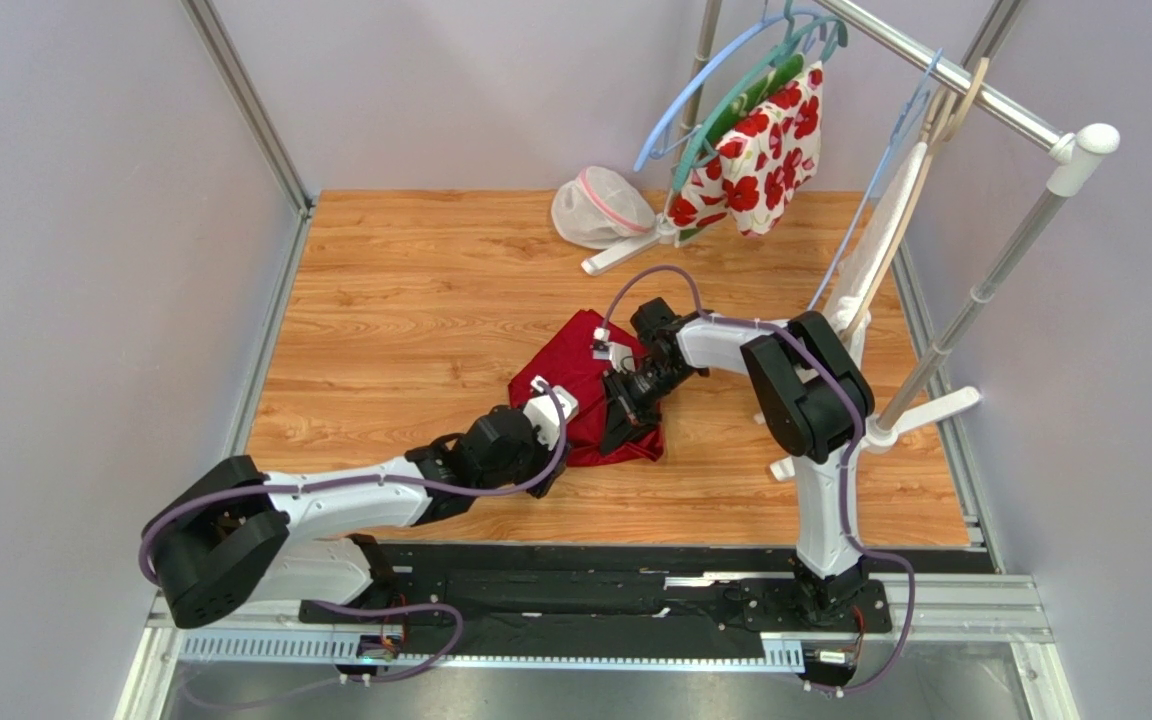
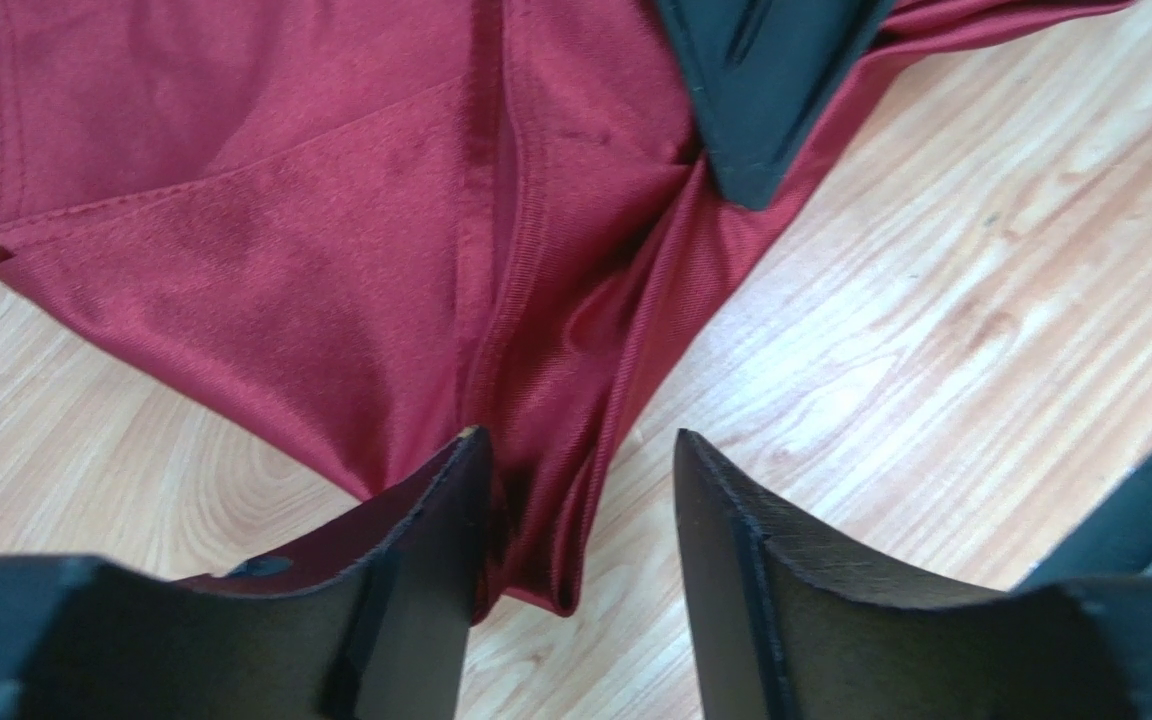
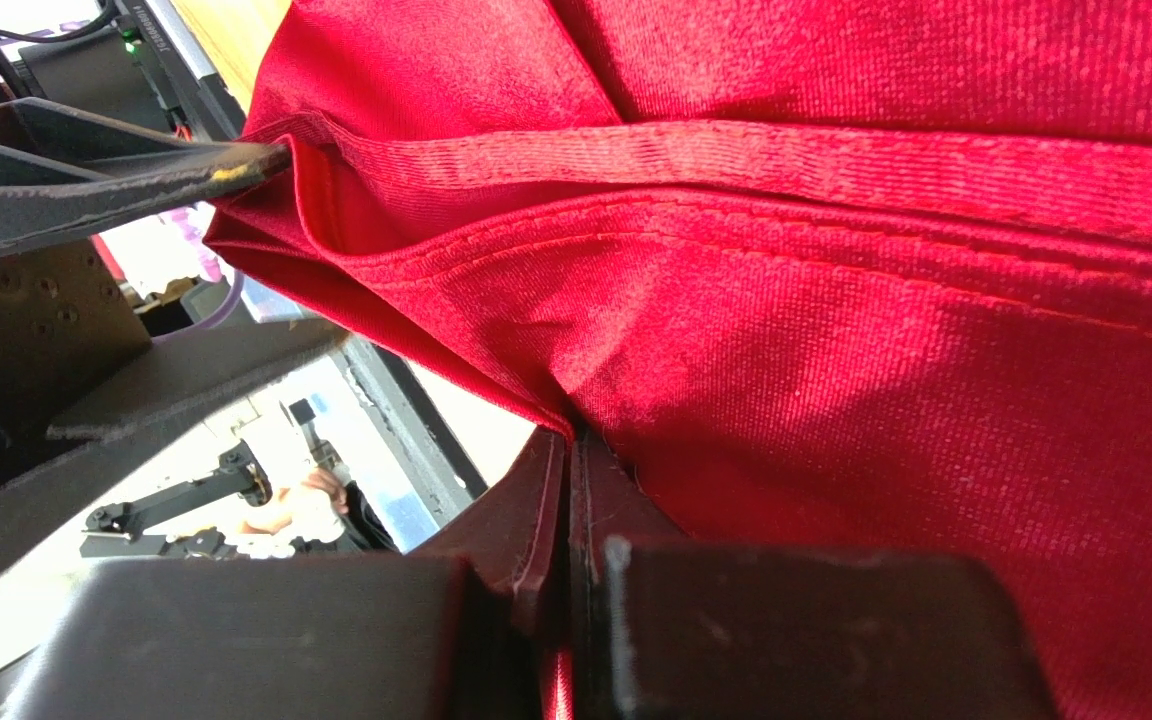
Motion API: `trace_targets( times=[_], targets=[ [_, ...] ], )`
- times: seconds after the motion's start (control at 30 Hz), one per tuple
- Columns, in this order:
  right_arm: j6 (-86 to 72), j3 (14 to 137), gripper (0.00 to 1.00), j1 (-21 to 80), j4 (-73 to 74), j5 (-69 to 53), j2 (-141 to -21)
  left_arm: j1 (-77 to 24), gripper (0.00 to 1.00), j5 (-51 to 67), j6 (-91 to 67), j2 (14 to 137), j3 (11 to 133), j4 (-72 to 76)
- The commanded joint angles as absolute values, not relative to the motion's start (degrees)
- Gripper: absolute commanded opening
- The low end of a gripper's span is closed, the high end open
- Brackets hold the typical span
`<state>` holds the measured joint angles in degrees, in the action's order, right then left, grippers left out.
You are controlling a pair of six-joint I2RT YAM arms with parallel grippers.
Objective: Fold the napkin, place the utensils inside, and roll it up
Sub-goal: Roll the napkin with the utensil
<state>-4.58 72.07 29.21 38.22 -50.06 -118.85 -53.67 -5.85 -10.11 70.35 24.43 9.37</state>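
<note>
The dark red napkin [image 1: 573,357] lies bunched on the wooden table between both arms. My left gripper [image 1: 575,425] is open at its near corner. In the left wrist view a hanging fold of the napkin [image 2: 387,255] sits between the fingers, close to the left one, and the gripper [image 2: 575,450] is not closed on it. My right gripper [image 1: 630,398] is shut on a pinch of the napkin [image 3: 868,375], fabric clamped between its jaws [image 3: 567,446]. Its black finger [image 2: 760,90] shows at the top of the left wrist view. No spoon is in view.
A clothes rack stands at the back right with a white cloth with red flowers [image 1: 758,150] and hangers [image 1: 717,90]. A white bag [image 1: 600,207] lies at the back. The rack's white foot [image 1: 913,417] is beside the right arm. Walls enclose the table.
</note>
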Motion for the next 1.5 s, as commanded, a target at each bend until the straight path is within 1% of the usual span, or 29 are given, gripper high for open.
trace_targets(
  times=[0.0, 0.03, 0.07, 0.13, 0.17, 0.23, 0.27, 0.33, 0.37, 0.47, 0.53, 0.57, 0.63, 0.67, 0.7, 0.77, 0.83, 0.87, 0.97, 1.07, 1.2, 1.27, 1.47],
  targets=[
    [-4.0, 73.5, 0.0, 28.4, 37.1, -47.5, -120.7, -54.1, 0.54, -9.8, -9.8, 72.1, 27.8, 6.6],
    [-4.0, 73.5, 0.0, 28.4, 37.1, -47.5, -120.8, -54.1, 0.52, -9.8, -10.1, 72.9, 27.9, 6.2],
    [-4.0, 73.5, 0.0, 28.2, 37.1, -47.5, -120.8, -54.1, 0.46, -9.8, -10.3, 73.3, 28.1, 6.0],
    [-4.0, 73.5, 0.0, 28.0, 37.1, -47.8, -120.9, -54.1, 0.41, -10.7, -11.1, 74.5, 28.7, 5.3],
    [-4.0, 73.5, 0.0, 28.2, 37.2, -48.0, -120.9, -54.1, 0.35, -10.9, -11.3, 75.0, 28.8, 5.0],
    [-3.9, 73.4, 0.0, 28.1, 37.1, -48.6, -120.8, -54.1, 0.28, -12.0, -12.4, 75.7, 29.0, 4.8],
    [-3.9, 73.4, 0.0, 28.0, 37.1, -48.8, -120.6, -54.1, 0.22, -12.0, -12.6, 75.8, 29.0, 4.9],
    [-3.9, 73.5, 0.0, 28.1, 37.1, -49.4, -120.1, -54.1, 0.16, -10.9, -13.0, 76.1, 28.9, 4.8],
    [-3.9, 73.6, 0.0, 28.1, 37.2, -49.7, -119.9, -54.0, 0.11, -10.0, -13.2, 76.1, 28.9, 4.9],
    [-4.1, 73.7, 0.0, 28.1, 37.2, -51.0, -118.4, -52.7, 0.04, -6.1, -14.8, 76.2, 29.1, 4.8],
    [-4.4, 73.8, 0.01, 28.1, 36.9, -51.6, -116.7, -50.5, 0.02, -1.3, -16.0, 76.3, 28.8, 5.2],
    [-4.6, 73.9, 0.07, 28.0, 36.8, -51.6, -116.1, -49.6, 0.0, -0.4, -16.3, 76.4, 28.7, 5.3],
    [-5.2, 73.9, 0.14, 27.9, 36.3, -51.5, -114.0, -47.6, 0.0, 4.8, -16.8, 76.6, 28.7, 5.0],
    [-5.4, 73.9, 0.21, 27.9, 36.1, -51.5, -113.3, -45.6, 0.0, 6.4, -16.9, 76.9, 28.9, 4.8],
    [-5.5, 73.9, 0.33, 27.9, 35.8, -51.6, -112.3, -44.8, 0.0, 9.5, -17.0, 77.5, 29.4, 4.1],
    [-5.5, 73.9, 0.39, 27.6, 34.8, -51.2, -109.7, -43.1, 0.0, 12.3, -17.0, 78.6, 30.8, 3.3],
    [-5.5, 73.4, 0.42, 27.5, 32.7, -50.6, -107.8, -42.2, 0.0, 15.7, -17.4, 80.7, 32.0, 1.9],
    [-5.3, 72.8, 0.45, 27.3, 32.0, -50.2, -105.6, -41.4, 0.0, 16.9, -17.7, 81.6, 33.0, 1.4],
    [-4.0, 70.7, 0.5, 27.2, 27.6, -48.1, -101.6, -39.6, 0.0, 20.1, -18.5, 84.9, 34.7, 0.3],
    [-2.6, 65.0, 0.53, 27.2, 22.3, -44.0, -95.1, -36.5, 0.0, 23.5, -20.3, 87.1, 35.4, 0.3],
    [-2.2, 54.4, 0.54, 27.2, 16.8, -34.4, -86.5, -34.7, 0.0, 26.0, -21.8, 88.8, 36.5, -1.9],
    [-3.5, 51.1, 0.54, 27.2, 13.6, -28.7, -83.8, -33.8, 0.0, 27.3, -22.4, 89.0, 36.8, -2.3],
    [-6.1, 39.9, 0.54, 27.0, 6.4, -21.5, -74.9, -30.5, 0.0, 32.1, -24.4, 91.5, 38.6, -3.3]
  ],
)
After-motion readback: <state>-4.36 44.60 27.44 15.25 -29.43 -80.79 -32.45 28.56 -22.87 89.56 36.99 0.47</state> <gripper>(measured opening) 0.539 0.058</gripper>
